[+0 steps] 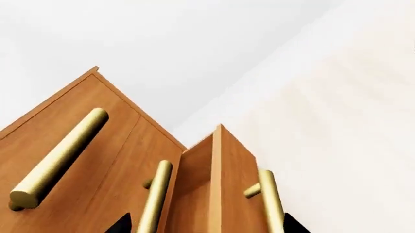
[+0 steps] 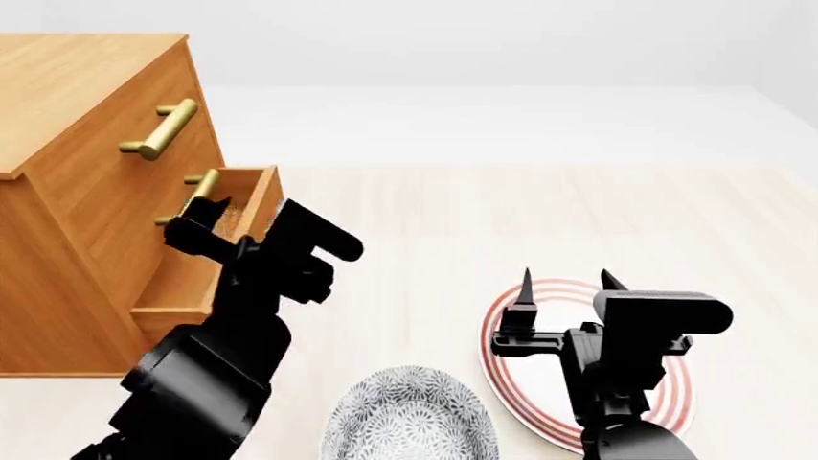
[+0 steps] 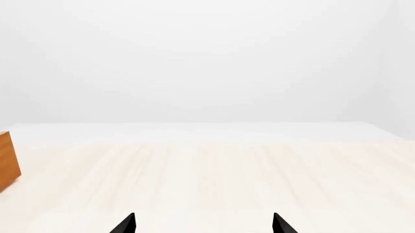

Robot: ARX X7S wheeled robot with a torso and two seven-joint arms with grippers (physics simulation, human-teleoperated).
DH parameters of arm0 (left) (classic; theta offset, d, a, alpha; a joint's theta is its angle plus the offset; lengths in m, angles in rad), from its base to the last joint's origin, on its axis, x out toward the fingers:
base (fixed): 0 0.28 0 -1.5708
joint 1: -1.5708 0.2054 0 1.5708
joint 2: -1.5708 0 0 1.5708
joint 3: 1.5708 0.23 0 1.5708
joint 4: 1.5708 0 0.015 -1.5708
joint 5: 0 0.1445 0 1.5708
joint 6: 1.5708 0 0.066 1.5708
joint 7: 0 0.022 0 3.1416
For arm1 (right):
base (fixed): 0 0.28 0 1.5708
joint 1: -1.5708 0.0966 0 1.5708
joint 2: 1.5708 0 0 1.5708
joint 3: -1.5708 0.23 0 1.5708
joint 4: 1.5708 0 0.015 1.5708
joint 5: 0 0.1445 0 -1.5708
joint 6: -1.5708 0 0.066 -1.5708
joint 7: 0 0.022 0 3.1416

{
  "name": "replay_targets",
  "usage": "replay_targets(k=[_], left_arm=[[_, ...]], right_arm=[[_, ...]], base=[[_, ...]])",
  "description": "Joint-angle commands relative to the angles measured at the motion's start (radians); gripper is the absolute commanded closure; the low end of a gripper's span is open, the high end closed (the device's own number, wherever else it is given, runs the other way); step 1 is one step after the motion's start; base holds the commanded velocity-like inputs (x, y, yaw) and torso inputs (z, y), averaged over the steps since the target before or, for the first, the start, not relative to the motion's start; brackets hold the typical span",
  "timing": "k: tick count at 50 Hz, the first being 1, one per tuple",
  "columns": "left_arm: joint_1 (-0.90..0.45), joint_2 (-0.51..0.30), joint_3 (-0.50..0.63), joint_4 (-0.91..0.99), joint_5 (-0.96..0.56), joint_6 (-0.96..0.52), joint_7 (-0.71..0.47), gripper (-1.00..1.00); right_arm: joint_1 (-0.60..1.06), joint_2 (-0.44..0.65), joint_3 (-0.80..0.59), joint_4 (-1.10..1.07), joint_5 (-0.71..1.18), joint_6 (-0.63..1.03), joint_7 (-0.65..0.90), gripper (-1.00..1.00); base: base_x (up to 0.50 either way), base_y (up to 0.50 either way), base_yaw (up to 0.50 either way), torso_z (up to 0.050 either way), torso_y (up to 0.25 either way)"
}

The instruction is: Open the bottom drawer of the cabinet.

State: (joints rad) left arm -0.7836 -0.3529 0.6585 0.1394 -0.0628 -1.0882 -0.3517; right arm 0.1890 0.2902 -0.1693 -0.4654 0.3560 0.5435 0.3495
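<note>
The orange-brown cabinet (image 2: 77, 192) stands at the left of the head view. Its bottom drawer (image 2: 260, 203) is pulled partway out, and the box side (image 2: 179, 278) shows. My left gripper (image 2: 217, 225) is right at the drawer front and hides its handle there. In the left wrist view the drawer front (image 1: 234, 179) juts forward. My left gripper (image 1: 206, 225) is open; the drawer's brass handle (image 1: 272, 204) and the middle drawer's handle (image 1: 155, 196) lie between its fingertips (image 1: 120, 224). My right gripper (image 2: 566, 283) hangs open and empty, away from the cabinet.
A white plate with red rings (image 2: 511, 402) lies under my right gripper. A grey patterned bowl (image 2: 409, 422) sits at the front between the arms. The top drawer's handle (image 2: 160, 129) sticks out. In the right wrist view, pale tabletop (image 3: 214, 174) stretches ahead, with a cabinet corner (image 3: 5, 162).
</note>
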Motion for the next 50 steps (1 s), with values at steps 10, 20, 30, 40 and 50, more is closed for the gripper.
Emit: replay_targets(k=[10, 20, 30, 40, 50], left_arm=[[-0.035, 0.114, -0.356, -0.079, -0.189, -0.184, 0.048, -1.0], [-0.041, 0.117, -0.366, -0.141, -0.201, -0.182, 0.061, -1.0], [-0.07, 0.127, -0.379, -0.262, -0.191, -0.131, 0.058, -1.0], [-0.137, 0.14, -0.408, -0.509, -0.199, -0.05, 0.096, -1.0], [-0.19, 0.146, -0.431, -0.715, -0.204, 0.037, 0.129, -1.0]], right_arm=[[0.001, 0.007, -0.004, 0.0, 0.007, -0.004, 0.007, -1.0], [0.006, 0.011, -0.006, -0.007, 0.011, 0.003, 0.013, -1.0], [0.002, 0.013, -0.007, -0.001, 0.013, -0.006, 0.015, -1.0], [-0.002, 0.013, -0.008, 0.004, 0.016, -0.014, 0.017, -1.0], [-0.001, 0.016, -0.01, 0.005, 0.02, -0.015, 0.02, -1.0]], base=[[0.0, 0.0, 0.0, 0.0, 0.0], [0.0, 0.0, 0.0, 0.0, 0.0], [0.0, 0.0, 0.0, 0.0, 0.0], [0.0, 0.0, 0.0, 0.0, 0.0], [0.0, 0.0, 0.0, 0.0, 0.0]])
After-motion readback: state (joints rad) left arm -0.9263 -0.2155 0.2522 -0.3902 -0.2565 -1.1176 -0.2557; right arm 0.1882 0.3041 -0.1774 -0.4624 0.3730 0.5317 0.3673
